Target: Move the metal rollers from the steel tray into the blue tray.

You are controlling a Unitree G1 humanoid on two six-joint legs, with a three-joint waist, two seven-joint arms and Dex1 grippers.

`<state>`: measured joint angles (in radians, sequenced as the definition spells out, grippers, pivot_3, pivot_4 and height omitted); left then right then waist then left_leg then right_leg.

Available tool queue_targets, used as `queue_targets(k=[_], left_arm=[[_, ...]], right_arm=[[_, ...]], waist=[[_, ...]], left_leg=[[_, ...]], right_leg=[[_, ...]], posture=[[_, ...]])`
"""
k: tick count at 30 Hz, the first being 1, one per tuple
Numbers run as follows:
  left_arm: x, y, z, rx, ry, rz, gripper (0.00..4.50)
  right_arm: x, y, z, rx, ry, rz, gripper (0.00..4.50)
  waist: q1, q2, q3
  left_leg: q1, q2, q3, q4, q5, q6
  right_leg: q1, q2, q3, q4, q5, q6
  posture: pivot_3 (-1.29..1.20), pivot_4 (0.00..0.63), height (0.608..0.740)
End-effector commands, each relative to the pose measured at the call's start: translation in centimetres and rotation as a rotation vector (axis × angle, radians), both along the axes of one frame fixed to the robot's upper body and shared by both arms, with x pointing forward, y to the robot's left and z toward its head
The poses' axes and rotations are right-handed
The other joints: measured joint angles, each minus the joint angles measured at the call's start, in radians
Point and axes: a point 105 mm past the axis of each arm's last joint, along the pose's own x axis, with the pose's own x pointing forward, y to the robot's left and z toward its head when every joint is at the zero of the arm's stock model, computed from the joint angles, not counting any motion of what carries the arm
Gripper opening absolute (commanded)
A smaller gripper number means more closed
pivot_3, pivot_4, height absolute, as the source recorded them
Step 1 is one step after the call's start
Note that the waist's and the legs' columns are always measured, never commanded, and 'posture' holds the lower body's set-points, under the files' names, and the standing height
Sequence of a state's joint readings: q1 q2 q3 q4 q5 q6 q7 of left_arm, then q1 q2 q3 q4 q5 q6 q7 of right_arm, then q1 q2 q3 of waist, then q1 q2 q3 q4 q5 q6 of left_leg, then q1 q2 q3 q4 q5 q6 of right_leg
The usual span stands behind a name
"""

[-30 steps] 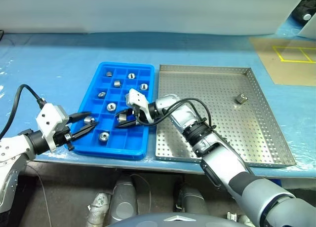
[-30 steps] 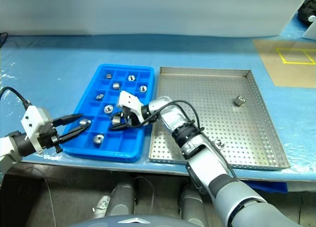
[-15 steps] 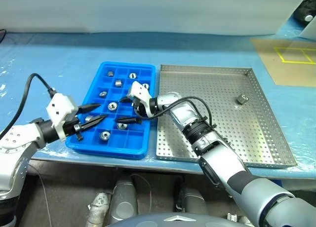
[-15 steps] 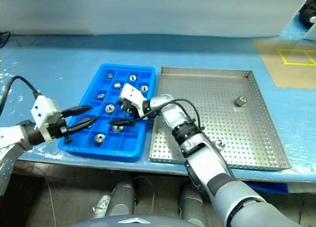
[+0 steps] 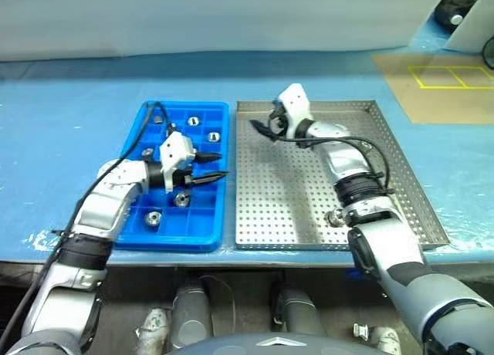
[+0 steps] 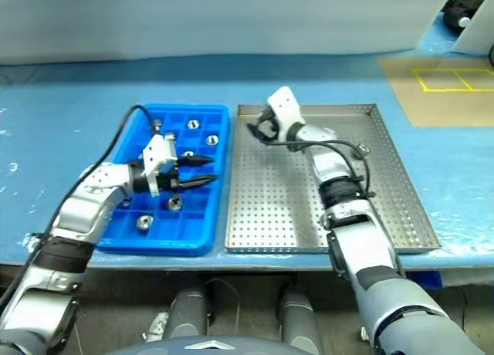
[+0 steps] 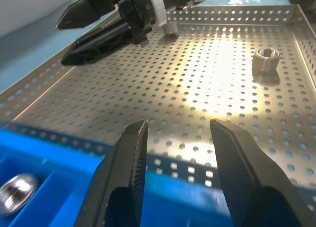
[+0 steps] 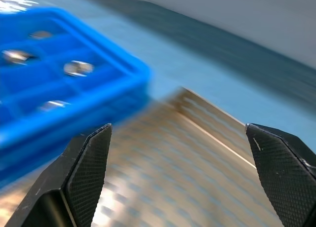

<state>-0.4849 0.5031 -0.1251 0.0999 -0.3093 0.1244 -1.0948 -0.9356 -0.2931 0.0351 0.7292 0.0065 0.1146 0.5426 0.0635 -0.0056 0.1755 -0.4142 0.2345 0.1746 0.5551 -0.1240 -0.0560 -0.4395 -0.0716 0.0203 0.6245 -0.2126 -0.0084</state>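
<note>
Rollers (image 7: 266, 59) on steel tray (image 7: 207, 89) in left wrist view, partly arm-hidden in left eye view

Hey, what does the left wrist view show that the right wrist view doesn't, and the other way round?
Left wrist view: two metal rollers standing on the perforated floor of the steel tray, and the right gripper over that tray, jaws apart. Right wrist view: several rollers in separate compartments of the blue tray, and the blue table cover beyond the trays. Both: the steel tray next to the blue tray, a roller in the blue tray, and each arm's own jaws open and empty.
</note>
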Motion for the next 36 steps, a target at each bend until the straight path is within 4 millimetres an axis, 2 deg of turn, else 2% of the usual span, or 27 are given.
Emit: queue_targets(k=[1,7,12,16,23,29,33,36], left_arm=[[0.3,-2.2,1.2,-0.029,-0.056,-0.081,2.14],[1.3,-4.9,0.9,-0.054,-0.051,-0.152,2.14],[1.8,-7.1,1.4,-0.077,-0.071,-0.206,2.14],[1.7,-7.8,1.6,-0.097,-0.077,-0.219,2.14],[1.2,-7.1,0.7,-0.086,-0.064,-0.210,2.14],[1.0,-6.7,0.4,-0.084,-0.061,-0.192,2.14],[0.9,-6.5,0.1,-0.073,-0.059,-0.185,2.14],[0.8,-6.4,0.0,-0.072,-0.058,-0.182,2.14]], right_arm=[[0.5,-3.0,1.7,0.010,-0.073,-0.112,4.46],[0.7,-7.1,1.2,0.038,-0.065,-0.289,4.46],[0.8,-11.5,-0.3,0.067,-0.024,-0.472,4.46],[0.6,-13.8,-1.3,0.054,0.000,-0.554,4.46],[0.3,-15.3,-2.8,0.035,0.044,-0.601,4.46],[0.1,-15.2,-4.5,0.010,0.095,-0.601,4.46],[-0.5,-16.9,-6.1,0.087,0.175,-0.684,4.46],[-0.8,-17.2,-6.8,0.090,0.196,-0.688,4.46]], waist=[[-0.018,0.000,0.000],[-0.051,0.000,0.000],[-0.051,0.000,0.000],[-0.052,0.000,0.000],[-0.052,0.001,0.000],[-0.049,0.001,0.000],[-0.048,0.001,0.000],[-0.047,0.001,0.000]], left_leg=[[0.000,0.000,0.000,0.001,0.000,0.001],[0.001,0.003,0.001,0.007,-0.003,0.005],[0.002,0.002,0.002,0.010,-0.004,0.007],[0.002,0.002,0.003,0.013,-0.007,0.012],[0.002,0.003,0.004,0.015,-0.009,0.016],[0.001,0.003,0.005,0.016,-0.010,0.017],[0.001,0.003,0.005,0.017,-0.011,0.018],[0.001,0.003,0.005,0.017,-0.011,0.018]], right_leg=[[0.000,0.001,0.000,0.000,0.000,0.000],[0.001,0.004,0.003,0.001,0.000,0.000],[0.003,0.004,0.006,0.001,0.001,-0.001],[0.004,0.004,0.007,0.000,0.001,-0.001],[0.004,0.004,0.007,0.001,0.001,-0.001],[0.004,0.004,0.007,0.001,0.002,-0.001],[0.004,0.003,0.006,0.001,0.002,-0.001],[0.005,0.003,0.006,0.001,0.002,-0.001]], posture=[[-0.24,0.150,0.740],[-0.30,0.150,0.740],[-0.32,0.150,0.740],[-0.32,0.150,0.740],[-0.30,0.150,0.740],[-0.28,0.150,0.740],[-0.27,0.150,0.740],[-0.27,0.150,0.740]])
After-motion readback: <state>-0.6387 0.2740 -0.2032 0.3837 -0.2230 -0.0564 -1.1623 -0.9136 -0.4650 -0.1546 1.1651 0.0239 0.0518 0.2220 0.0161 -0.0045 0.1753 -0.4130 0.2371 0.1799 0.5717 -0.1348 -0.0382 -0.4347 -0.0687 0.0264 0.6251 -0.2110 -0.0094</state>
